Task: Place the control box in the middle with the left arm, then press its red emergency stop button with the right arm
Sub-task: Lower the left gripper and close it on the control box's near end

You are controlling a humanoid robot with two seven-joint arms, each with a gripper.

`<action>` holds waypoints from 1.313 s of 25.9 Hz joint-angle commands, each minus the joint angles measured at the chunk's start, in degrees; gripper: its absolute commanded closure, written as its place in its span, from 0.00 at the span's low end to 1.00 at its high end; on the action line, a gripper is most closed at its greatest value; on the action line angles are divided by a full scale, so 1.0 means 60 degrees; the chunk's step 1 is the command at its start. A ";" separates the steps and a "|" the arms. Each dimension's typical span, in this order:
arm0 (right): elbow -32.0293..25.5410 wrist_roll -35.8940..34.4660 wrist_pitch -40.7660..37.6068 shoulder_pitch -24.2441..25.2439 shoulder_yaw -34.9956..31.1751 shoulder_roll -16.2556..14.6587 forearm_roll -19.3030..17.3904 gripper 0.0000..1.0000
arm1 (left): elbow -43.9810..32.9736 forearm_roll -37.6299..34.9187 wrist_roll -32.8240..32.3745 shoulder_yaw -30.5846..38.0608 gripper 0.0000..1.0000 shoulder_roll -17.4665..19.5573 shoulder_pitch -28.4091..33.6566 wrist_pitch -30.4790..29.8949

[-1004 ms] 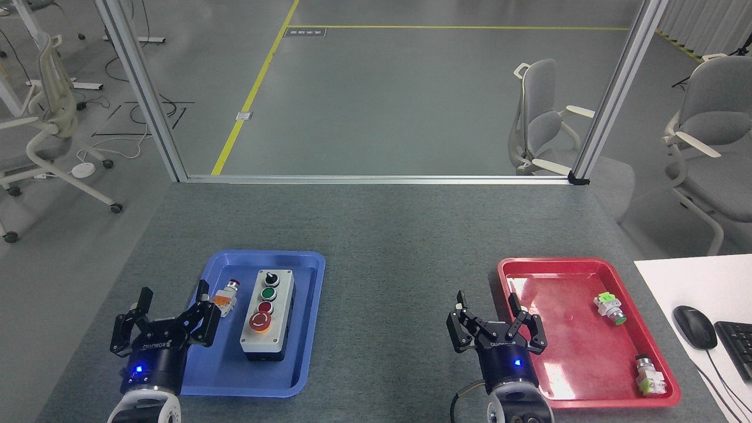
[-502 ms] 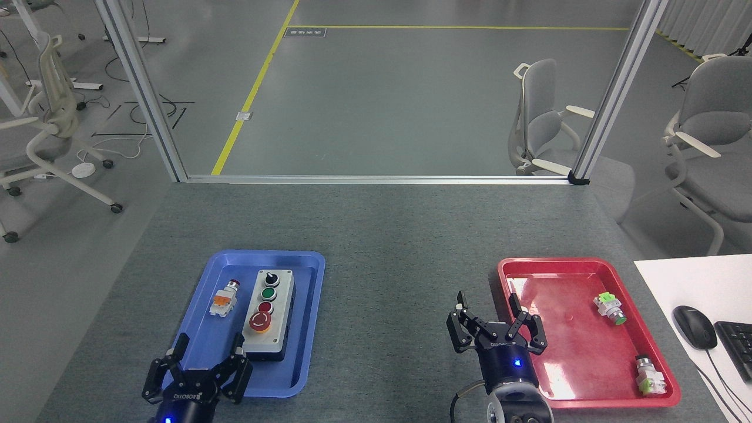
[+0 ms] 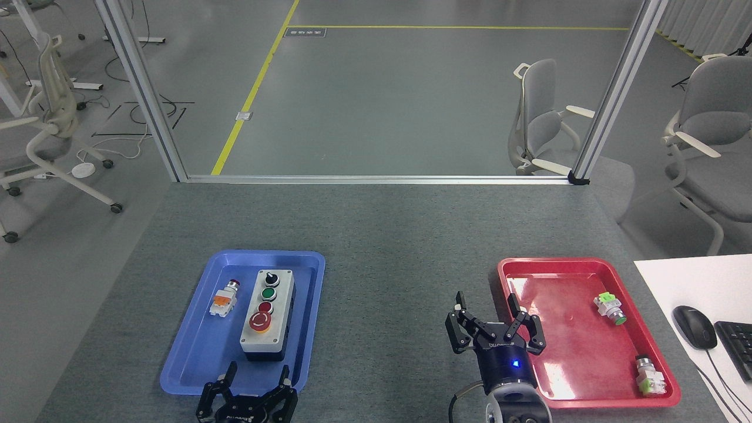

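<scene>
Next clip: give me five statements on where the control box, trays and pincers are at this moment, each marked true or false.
1. The control box lies in the blue tray. True.
2. The left pincer is shut on the box. False: it is open, at the tray's near edge, short of the box.
3. The right pincer is pressing the emergency stop. False: it is open, at the red tray's left rim, far from the button.
4. A loose orange-and-white part lies left of the box in the same tray. True.
5. The red tray holds nothing. False: two green-and-white parts, and, lie in it.
</scene>
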 commanded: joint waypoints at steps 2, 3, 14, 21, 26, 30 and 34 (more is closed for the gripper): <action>0.0016 0.0001 0.0145 0.0004 0.0000 0.0067 0.0017 0.01 | 0.0336 -0.0030 -0.0075 0.0003 0.01 -0.0149 -0.0403 0.0173; 0.0016 0.0001 0.0145 -0.0011 0.0000 0.0082 0.0017 0.01 | 0.0482 -0.0030 -0.0075 0.0003 0.01 -0.0164 -0.0505 0.0217; 0.0001 0.0001 0.0174 -0.0011 0.0000 0.0111 0.0017 0.01 | 0.1596 0.0102 -0.0105 0.0032 0.01 -0.0164 -0.1413 0.0275; 0.0001 -0.0013 0.0233 -0.0011 0.0000 0.0111 0.0017 0.01 | 0.2006 0.0160 -0.0090 0.0091 0.01 -0.0164 -0.1633 0.0275; 0.0001 -0.0013 0.0233 0.0004 0.0000 0.0111 0.0017 0.01 | 0.2504 0.0263 -0.0090 0.0105 0.01 -0.0164 -0.1984 0.0275; 0.0016 -0.0013 0.0218 0.0004 0.0000 0.0111 0.0017 0.01 | 0.3104 0.0336 -0.0105 0.0105 0.01 -0.0178 -0.2512 0.0305; 0.0016 -0.0013 0.0218 -0.0011 0.0000 0.0111 0.0017 0.01 | 0.3676 0.0336 -0.0075 0.0105 0.01 -0.0178 -0.2966 0.0422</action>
